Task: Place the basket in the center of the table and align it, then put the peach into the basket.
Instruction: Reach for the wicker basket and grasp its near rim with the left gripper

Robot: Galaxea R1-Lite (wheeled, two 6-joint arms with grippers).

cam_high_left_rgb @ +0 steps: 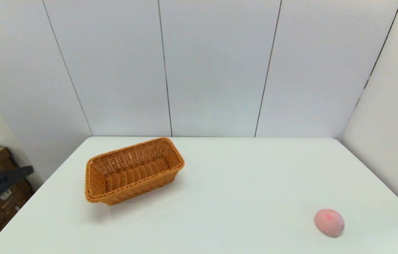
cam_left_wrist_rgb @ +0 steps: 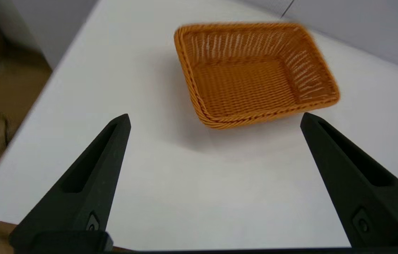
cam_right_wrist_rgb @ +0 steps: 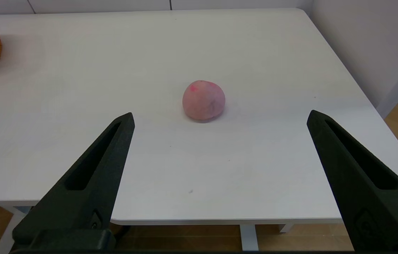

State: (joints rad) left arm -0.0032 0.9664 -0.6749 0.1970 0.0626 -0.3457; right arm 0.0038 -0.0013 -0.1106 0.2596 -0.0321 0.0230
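While both grippers – left gripper (cam_left_wrist_rgb: 215,118), right gripper (cam_right_wrist_rgb: 220,116) – hang wide open and empty, the wicker basket (cam_high_left_rgb: 133,170) sits skewed left of centre on the table (cam_high_left_rgb: 237,183); light, stiff – take its braided rim. The peach (cam_high_left_rgb: 329,222) lies near-right.

Basket (cam_high_left_rgb: 133,171) on the table (cam_high_left_rgb: 220,197), left of centre toward the far edge, set askew; peach (cam_high_left_rgb: 329,222) near right, well apart.

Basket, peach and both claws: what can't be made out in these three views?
- Basket: cut off by the frame edge in the right wrist view; blurred in the left wrist view.
- Peach: underside hidden against the table.
- Left claw and right claw: left blurred and cut off in the head view, right absent from it; only open fingers show.
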